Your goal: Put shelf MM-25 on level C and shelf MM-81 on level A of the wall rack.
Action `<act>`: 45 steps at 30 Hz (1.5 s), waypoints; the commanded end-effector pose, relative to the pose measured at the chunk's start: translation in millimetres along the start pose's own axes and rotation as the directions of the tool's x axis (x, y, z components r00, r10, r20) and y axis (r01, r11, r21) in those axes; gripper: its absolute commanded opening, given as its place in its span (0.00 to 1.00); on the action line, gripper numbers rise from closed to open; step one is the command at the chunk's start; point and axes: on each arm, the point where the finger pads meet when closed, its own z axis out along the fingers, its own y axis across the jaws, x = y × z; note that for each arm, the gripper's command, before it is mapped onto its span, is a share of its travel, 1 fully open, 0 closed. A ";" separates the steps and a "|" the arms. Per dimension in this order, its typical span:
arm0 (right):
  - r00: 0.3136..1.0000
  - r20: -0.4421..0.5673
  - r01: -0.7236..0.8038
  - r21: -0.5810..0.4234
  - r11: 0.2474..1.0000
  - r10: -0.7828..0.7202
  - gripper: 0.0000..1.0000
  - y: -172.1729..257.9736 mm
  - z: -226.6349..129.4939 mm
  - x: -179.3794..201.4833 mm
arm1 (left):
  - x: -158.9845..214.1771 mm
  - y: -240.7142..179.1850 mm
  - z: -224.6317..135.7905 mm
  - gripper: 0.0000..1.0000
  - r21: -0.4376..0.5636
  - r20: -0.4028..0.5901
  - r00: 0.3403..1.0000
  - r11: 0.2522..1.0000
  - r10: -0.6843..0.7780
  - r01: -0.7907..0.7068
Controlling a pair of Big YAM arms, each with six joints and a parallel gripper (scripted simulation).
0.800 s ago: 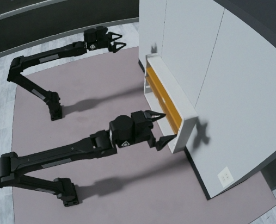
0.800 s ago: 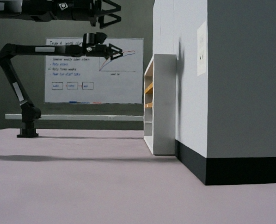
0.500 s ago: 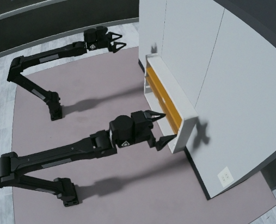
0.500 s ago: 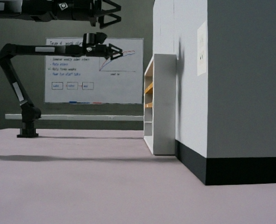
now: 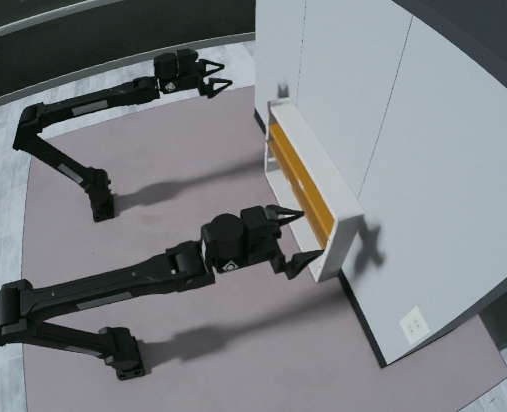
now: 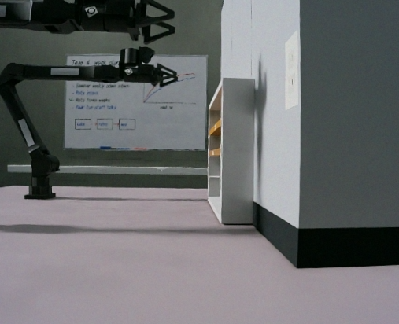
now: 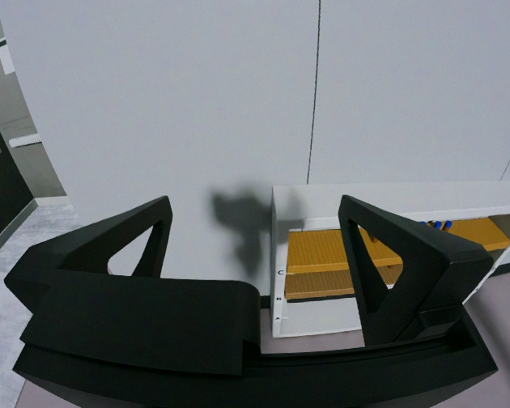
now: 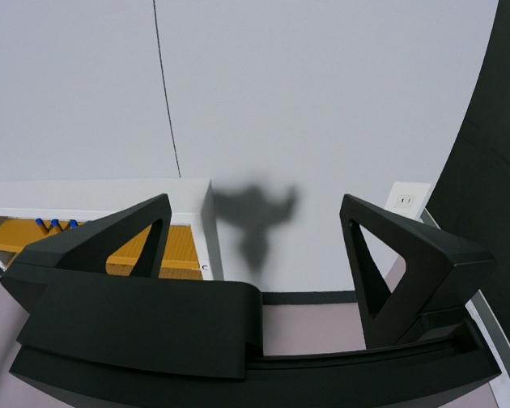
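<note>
The white wall rack (image 5: 319, 160) (image 6: 237, 149) (image 7: 378, 197) (image 8: 92, 193) holds two orange-brown shelves. The upper shelf (image 5: 315, 197) (image 6: 216, 127) (image 7: 316, 250) (image 8: 182, 245) is on level C, with several blue-capped vials (image 7: 437, 224) (image 8: 55, 223) near its middle. The lower shelf (image 6: 216, 152) (image 7: 316, 282) (image 8: 180, 273) is on level B; its vials are mostly hidden. No shelf shows on level A. The shelf names cannot be read. My left gripper (image 5: 228, 74) (image 6: 176, 78) (image 7: 255, 205) and right gripper (image 5: 313, 233) (image 6: 175, 22) (image 8: 256, 195) are open and empty, in front of the rack's two ends, above it.
The rack is against the light wall (image 5: 444, 150) (image 6: 275, 118). A wall socket (image 5: 410, 320) (image 6: 292, 71) (image 8: 406, 199) is beyond its right end. A whiteboard (image 6: 172, 130) hangs on the dark wall behind. Both arms stand on the pinkish floor area.
</note>
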 end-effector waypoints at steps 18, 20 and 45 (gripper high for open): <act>0.999 0.037 -0.002 -0.002 1.000 0.002 1.00 77.1 -43.6 162.8 | 65.7 -170.7 63.5 1.00 -0.051 0.052 0.678 0.680 0.733 -0.732; 0.999 0.037 -0.002 0.000 1.000 0.002 1.00 78.5 -46.7 167.7 | 75.4 -186.3 69.2 1.00 -0.057 0.048 0.627 0.629 0.778 -0.776; 0.997 0.082 -0.015 0.012 1.000 0.014 1.00 75.5 -46.4 147.6 | 179.3 -338.8 123.7 1.00 -0.077 -0.016 0.035 0.034 0.999 -0.996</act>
